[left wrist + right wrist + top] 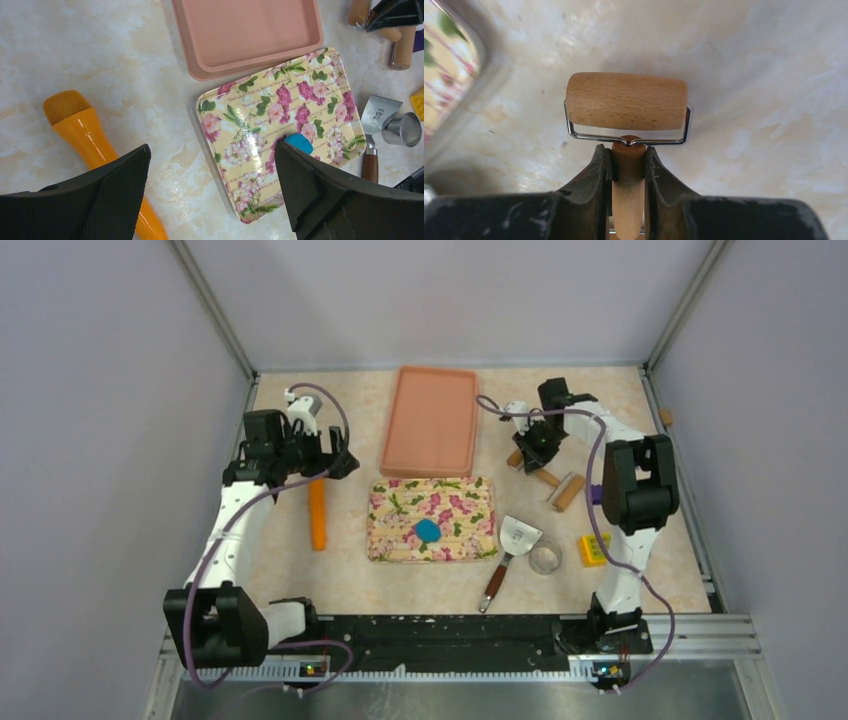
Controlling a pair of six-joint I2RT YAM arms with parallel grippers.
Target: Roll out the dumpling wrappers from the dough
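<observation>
Nothing rolled yet: the dough [427, 531] sits as a lump on the flowered tray [380, 540]. My right jaws pinch the roller [626, 100] by its handle; left jaws spread wide, empty.

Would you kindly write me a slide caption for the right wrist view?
Right claw closed on the handle of a small wooden roller, over a pale marbled table.
</observation>
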